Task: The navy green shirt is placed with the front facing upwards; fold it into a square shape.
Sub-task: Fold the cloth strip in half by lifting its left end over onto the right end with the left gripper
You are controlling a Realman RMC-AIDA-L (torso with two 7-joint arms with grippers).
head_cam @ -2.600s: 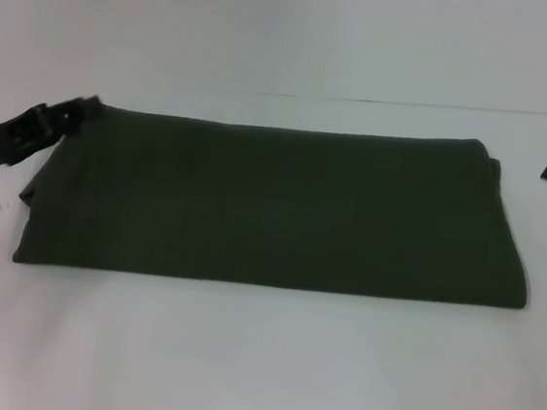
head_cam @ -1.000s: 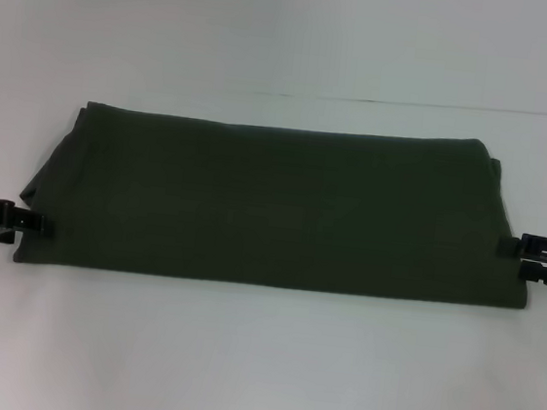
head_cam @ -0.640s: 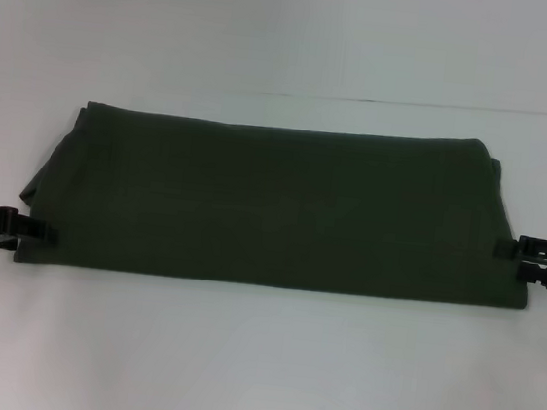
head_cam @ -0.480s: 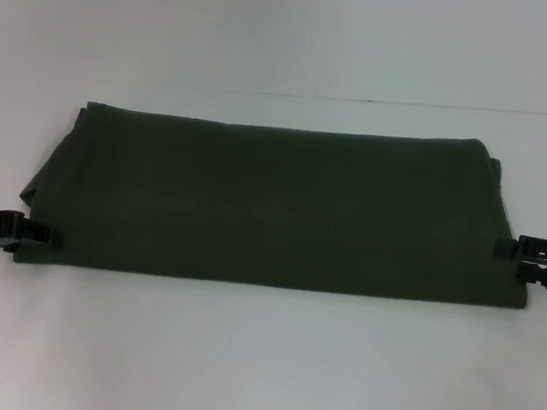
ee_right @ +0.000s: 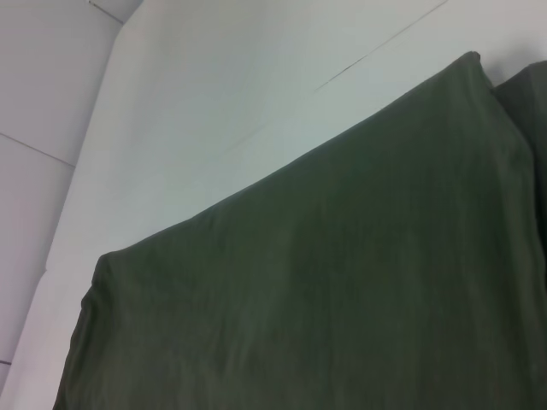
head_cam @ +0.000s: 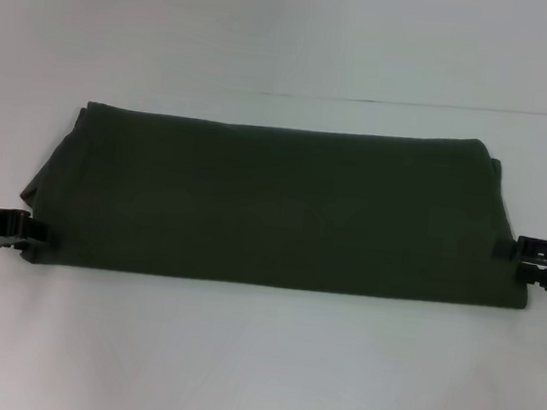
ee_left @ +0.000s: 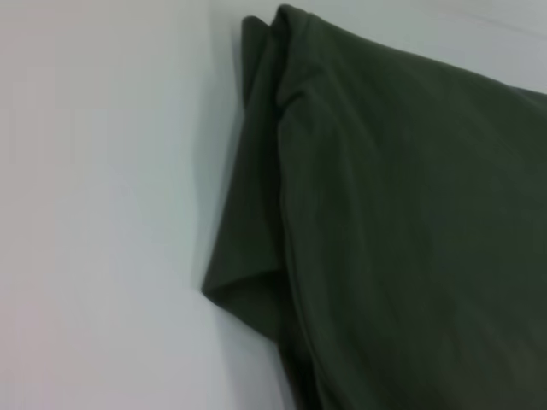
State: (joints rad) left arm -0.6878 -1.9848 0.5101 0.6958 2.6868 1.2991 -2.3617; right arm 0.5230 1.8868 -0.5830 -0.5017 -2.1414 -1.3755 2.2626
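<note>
the shirt (head_cam: 273, 205) lay flat on the table (head_cam: 257, 360) as a long band, its long axis running left to right. the left gripper (head_cam: 28, 231) sat at the left end's near corner, the right gripper (head_cam: 526, 261) at the right end, equally close. the right jaws were parted; whether the left pair was parted or clamped could not be told.

We see the navy green shirt (head_cam: 278, 206) lying flat on the white worktop (head_cam: 257, 360), folded into a long, wide band of plain dark green cloth with no print showing. Our left tool (head_cam: 24, 230) sits low at the band's left end, touching its near corner, and our right tool (head_cam: 534, 263) sits at the right end, against the edge near the front corner; the right tool's fingers stand open, but we cannot tell how the left tool's fingers stand
</note>
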